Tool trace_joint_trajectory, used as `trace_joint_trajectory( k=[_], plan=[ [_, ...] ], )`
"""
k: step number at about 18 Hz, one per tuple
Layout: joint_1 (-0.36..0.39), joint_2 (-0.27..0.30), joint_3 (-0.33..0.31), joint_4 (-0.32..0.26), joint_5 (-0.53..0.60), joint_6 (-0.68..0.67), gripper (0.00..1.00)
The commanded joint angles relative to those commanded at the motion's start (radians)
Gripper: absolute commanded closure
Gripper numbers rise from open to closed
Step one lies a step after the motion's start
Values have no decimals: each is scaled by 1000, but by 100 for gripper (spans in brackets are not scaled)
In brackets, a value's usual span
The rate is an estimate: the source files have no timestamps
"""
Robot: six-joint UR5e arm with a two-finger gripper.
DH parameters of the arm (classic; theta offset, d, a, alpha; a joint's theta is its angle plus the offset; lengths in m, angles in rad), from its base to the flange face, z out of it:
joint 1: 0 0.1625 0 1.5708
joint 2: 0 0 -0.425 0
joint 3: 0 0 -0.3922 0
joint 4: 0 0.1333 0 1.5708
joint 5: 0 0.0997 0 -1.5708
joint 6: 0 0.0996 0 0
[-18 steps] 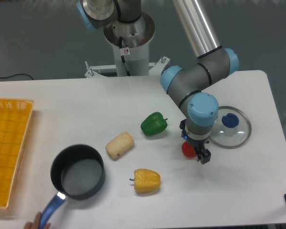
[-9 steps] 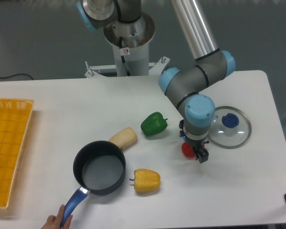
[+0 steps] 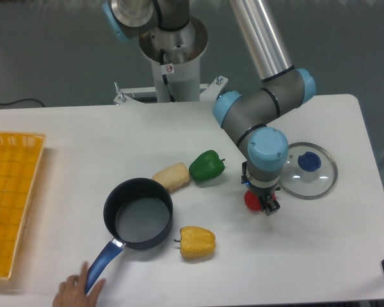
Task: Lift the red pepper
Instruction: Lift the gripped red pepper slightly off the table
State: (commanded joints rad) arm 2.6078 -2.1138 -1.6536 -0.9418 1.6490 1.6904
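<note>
While the arm bends low over the worktop's right half, things stand so:
Robot hand (image 3: 266,203): lowered right over the small glossy red pepper (image 3: 251,201), fingers at its right side; whether they grip it cannot be told.
Red pepper: on the white worktop (image 3: 83,141), mid-right, largely hidden by the hand, just left of the round glass lid with blue knob (image 3: 307,170).
Green bell pepper (image 3: 207,166): near the centre, touching a pale oblong potato-like piece (image 3: 172,176).
Yellow bell pepper (image 3: 197,242): toward the front edge, beside the dark saucepan (image 3: 139,213).
Person's hand (image 3: 77,294): front edge, at the pan's blue handle.
Yellow basket (image 3: 9,198): left edge.

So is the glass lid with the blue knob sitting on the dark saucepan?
No, the glass lid with the blue knob lies flat on the white table, far right of the open dark saucepan.
</note>
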Motion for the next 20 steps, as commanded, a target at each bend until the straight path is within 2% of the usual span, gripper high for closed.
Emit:
trace_joint_trajectory(
  k=[4,14,20],
  plan=[
    [0,12,5,0,-5,2,37],
    [-26,93,-2,-20,-12,-12,36],
    [-31,156,2,-84,-31,-37,36]
  ],
)
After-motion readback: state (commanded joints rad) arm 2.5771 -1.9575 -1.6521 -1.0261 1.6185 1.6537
